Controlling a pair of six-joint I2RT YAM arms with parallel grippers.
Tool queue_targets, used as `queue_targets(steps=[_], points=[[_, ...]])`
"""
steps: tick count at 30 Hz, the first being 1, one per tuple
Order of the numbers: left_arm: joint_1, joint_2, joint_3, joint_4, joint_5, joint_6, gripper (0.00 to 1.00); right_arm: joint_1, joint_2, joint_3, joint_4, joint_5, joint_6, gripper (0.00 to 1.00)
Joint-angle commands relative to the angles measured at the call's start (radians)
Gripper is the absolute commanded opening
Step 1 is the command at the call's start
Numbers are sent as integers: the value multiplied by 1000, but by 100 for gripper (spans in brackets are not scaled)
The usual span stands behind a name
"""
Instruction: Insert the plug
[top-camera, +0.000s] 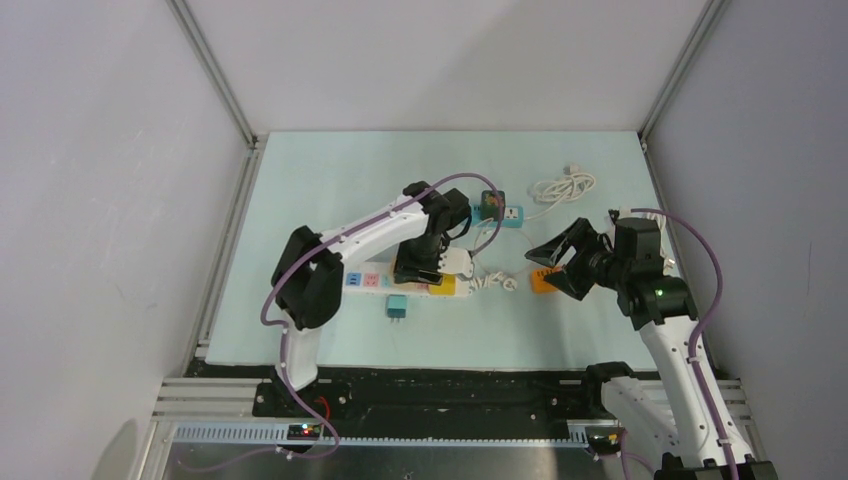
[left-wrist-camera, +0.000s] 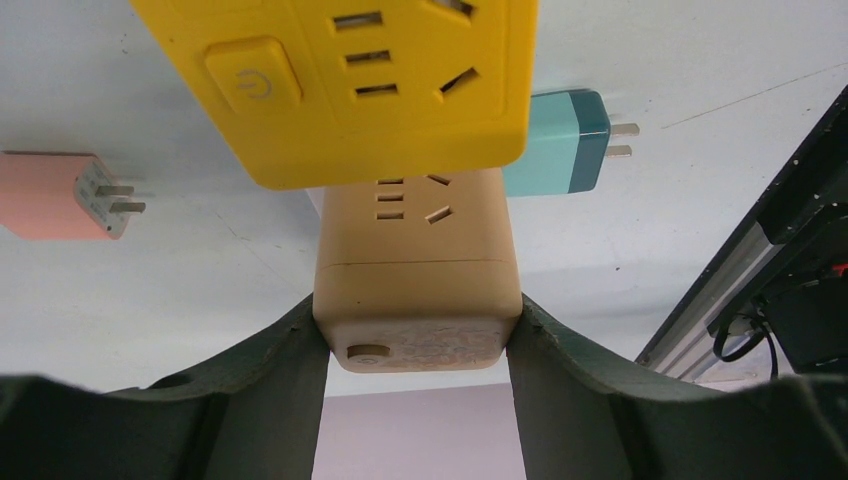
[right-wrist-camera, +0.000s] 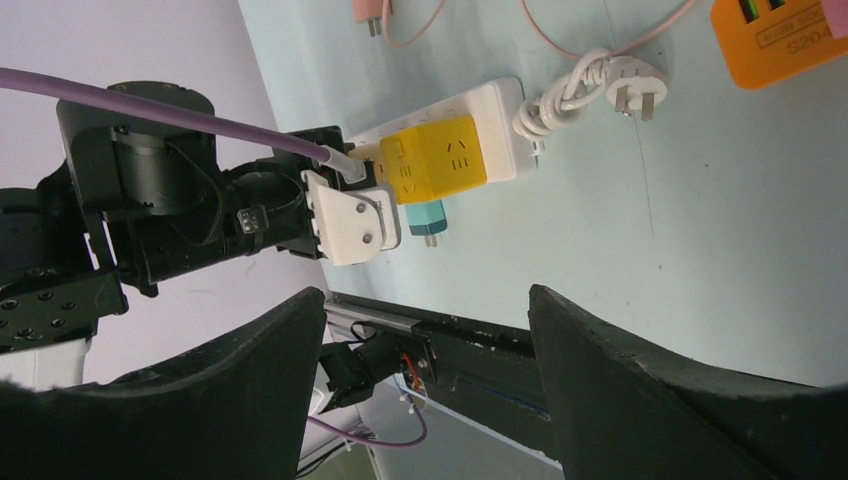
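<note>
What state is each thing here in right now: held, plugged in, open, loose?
power strip: lying flat.
left gripper: shut on a tan adapter.
right gripper: open, empty.
yellow adapter: seated on the strip, visible sockets empty.
teal plug: unplugged, lying loose.
pink plug: unplugged, lying loose.
white cord: bundled, its plug unplugged.

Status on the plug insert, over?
Left hand shut on tan adapter. Right hand open, empty. Teal plug loose beside strip, not inserted. Yellow adapter sits on strip.
</note>
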Motion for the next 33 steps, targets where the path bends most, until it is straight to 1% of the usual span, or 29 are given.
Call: queue_targets(steps=[1, 4, 9, 14, 20, 26, 29, 33], points=[[-5, 50, 95, -38, 38, -36, 0, -4, 2, 2, 18, 4, -13, 78], [-3, 66, 129, -67, 84, -68, 0, -4, 0, 2, 14, 6, -15, 78], [9, 92, 182, -101, 93, -148, 0, -5, 0, 2, 12, 6, -19, 78], [30, 107, 204, -105, 106, -252, 0, -5, -8, -11, 16, 4, -16, 78], [47, 109, 211, -103, 113, -312, 0, -5, -18, -22, 17, 0, -14, 78], [69, 102, 199, -101, 95, -345, 0, -4, -26, -22, 12, 2, -15, 78], [71, 114, 200, -100, 108, -346, 0, -5, -29, -22, 8, 5, -16, 78], [58, 123, 186, -93, 89, -304, 0, -4, -32, -24, 6, 8, -13, 78]])
